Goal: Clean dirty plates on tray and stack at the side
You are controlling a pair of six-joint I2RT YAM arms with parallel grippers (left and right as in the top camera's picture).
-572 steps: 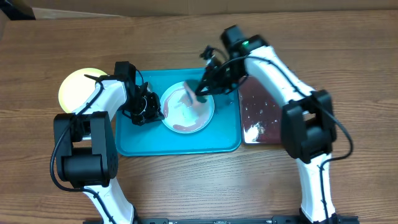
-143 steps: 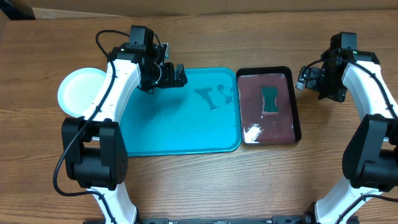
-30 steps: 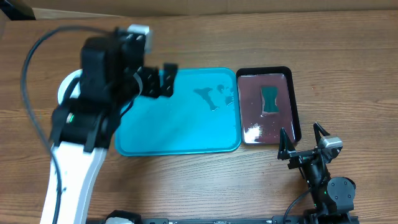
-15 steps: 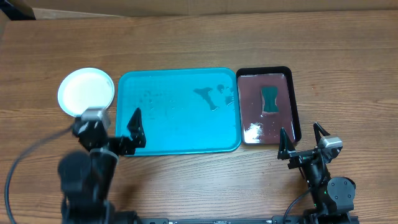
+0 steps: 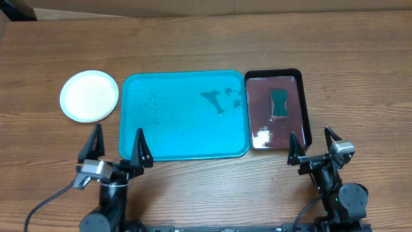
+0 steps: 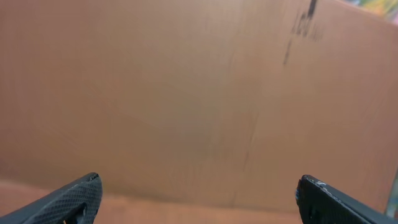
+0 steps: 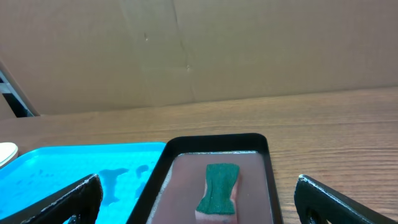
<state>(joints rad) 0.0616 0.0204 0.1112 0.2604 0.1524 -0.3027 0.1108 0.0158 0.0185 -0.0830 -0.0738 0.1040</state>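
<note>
At nine o'clock of the tray, plates [image 5: 89, 96]: sat on the bare table as a round white disc, just beside the tray's left rim but apart from it. Only the top white face showed, so the number underneath could not be told. A white sliver of it showed at the left edge of the right wrist view [image 7: 5, 152].
Tray [image 5: 187, 132]: turquoise, lay flat at the middle of the table, long side running from nine to three o'clock. Its floor [image 7: 56, 171] carried wet streaks [image 5: 222, 100] toward the one o'clock corner.
Black tray [image 5: 302, 96]: smaller, lay at three o'clock of the turquoise one with the rims almost touching. Its floor was wet and dark red-brown.
Sponge [image 5: 279, 104]: green, waisted, lay inside the black tray toward its twelve o'clock end [image 7: 217, 186].
Left gripper [image 5: 118, 147]: stood at six o'clock of the tray's left end, near the table's front edge. Its jaws were spread wide with nothing between them, tips toward twelve o'clock. Its own camera [image 6: 198, 180] saw only brown cardboard [image 6: 186, 93].
Right gripper [image 5: 312, 145]: stood at six o'clock of the black tray, jaws likewise spread wide and empty, aimed at twelve o'clock. In its own view [image 7: 198, 180] the sponge lay between the fingers.
Table [image 5: 206, 38]: brown wood grain.
</note>
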